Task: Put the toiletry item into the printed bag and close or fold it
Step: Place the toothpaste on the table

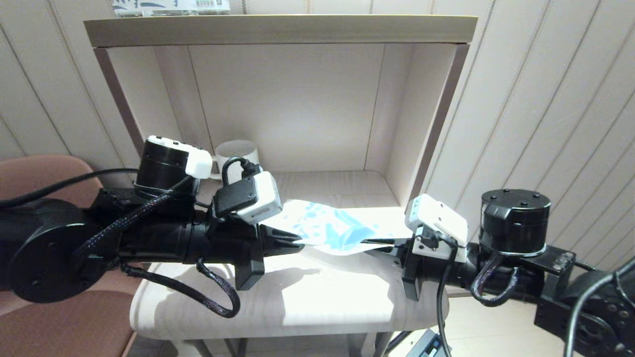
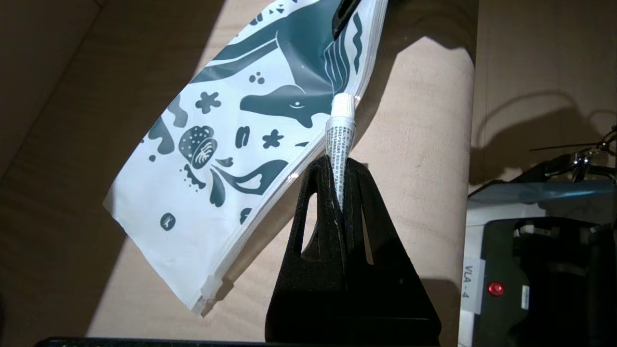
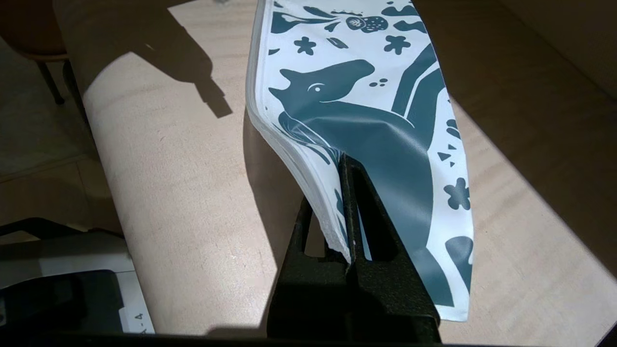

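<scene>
Left gripper (image 2: 340, 178) clamped on tube (image 2: 340, 144), cap aimed at bag (image 2: 231, 144) edge; right gripper (image 3: 349, 202) pinching bag's opposite end above table (image 1: 297, 292) middle.

The head camera looks forward and down from above and behind both arms. Each wrist camera sits close behind its own claw, the left gripper (image 2: 340, 178) and the right gripper (image 3: 348, 193), facing along it. All three views share the printed bag (image 1: 330, 228) (image 2: 231, 144) (image 3: 366, 120) just ahead of the claws.
</scene>
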`<state>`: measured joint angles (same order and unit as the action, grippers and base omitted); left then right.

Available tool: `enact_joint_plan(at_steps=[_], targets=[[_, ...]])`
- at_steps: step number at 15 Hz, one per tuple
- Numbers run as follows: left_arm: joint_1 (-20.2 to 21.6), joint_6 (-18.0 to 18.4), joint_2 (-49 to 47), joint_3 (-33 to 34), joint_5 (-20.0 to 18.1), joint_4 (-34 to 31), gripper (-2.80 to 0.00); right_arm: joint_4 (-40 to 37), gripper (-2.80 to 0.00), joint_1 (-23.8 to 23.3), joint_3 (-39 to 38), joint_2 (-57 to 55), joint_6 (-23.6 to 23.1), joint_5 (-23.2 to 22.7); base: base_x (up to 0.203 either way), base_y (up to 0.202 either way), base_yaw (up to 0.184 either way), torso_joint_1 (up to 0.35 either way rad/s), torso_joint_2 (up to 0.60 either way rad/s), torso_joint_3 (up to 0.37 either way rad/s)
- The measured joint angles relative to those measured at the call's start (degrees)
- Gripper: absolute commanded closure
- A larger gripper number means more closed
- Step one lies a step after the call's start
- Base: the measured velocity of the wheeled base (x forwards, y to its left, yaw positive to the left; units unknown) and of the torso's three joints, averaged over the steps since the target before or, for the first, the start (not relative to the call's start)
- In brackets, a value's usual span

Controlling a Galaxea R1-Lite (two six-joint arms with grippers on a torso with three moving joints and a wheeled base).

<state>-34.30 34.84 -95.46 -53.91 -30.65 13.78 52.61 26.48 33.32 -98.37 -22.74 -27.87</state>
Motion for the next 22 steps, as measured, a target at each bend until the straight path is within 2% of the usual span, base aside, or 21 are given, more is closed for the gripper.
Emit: enact_joint_plan(at_steps=[3, 6, 12, 15, 19, 22], targets=[[-0.5, -1.2, -3.2, 1.5, 0.2, 5.0, 0.0, 0.4, 0.0, -2.8, 0.4, -0.5, -0.2, 0.0, 0.0, 0.0, 0.0, 0.0, 0.0, 0.0], [-0.5, -4.1, -6.1, 2.7, 1.0, 10.2, 0.0, 1.3, 0.0, -3.7, 0.6, -1.1, -0.3, -0.2, 0.0, 0.0, 0.0, 0.0, 0.0, 0.0], [0.8, -4.4, -9.9, 2.9, 4.9, 14.1, 0.0, 1.3, 0.0, -3.2, -0.3, -1.6, -0.3, -0.4, 0.0, 0.0, 0.0, 0.0, 0.0, 0.0], [3.1, -6.9, -8.9, 2.5, 5.5, 11.9, 0.0, 1.3, 0.0, -3.0, -0.3, -1.4, -0.3, -0.4, 0.0, 0.0, 0.0, 0.0, 0.0, 0.0], [8.1, -4.7, -6.6, 3.0, 5.9, 11.5, 0.0, 1.3, 0.0, -3.2, 0.0, -1.2, -0.3, -1.0, 0.0, 0.0, 0.0, 0.0, 0.0, 0.0], [9.9, -4.1, -6.7, 3.0, 5.9, 11.7, 0.0, 1.2, 0.0, -3.5, 0.1, -0.8, -0.2, -1.6, 0.0, 0.0, 0.0, 0.0, 0.0, 0.0]])
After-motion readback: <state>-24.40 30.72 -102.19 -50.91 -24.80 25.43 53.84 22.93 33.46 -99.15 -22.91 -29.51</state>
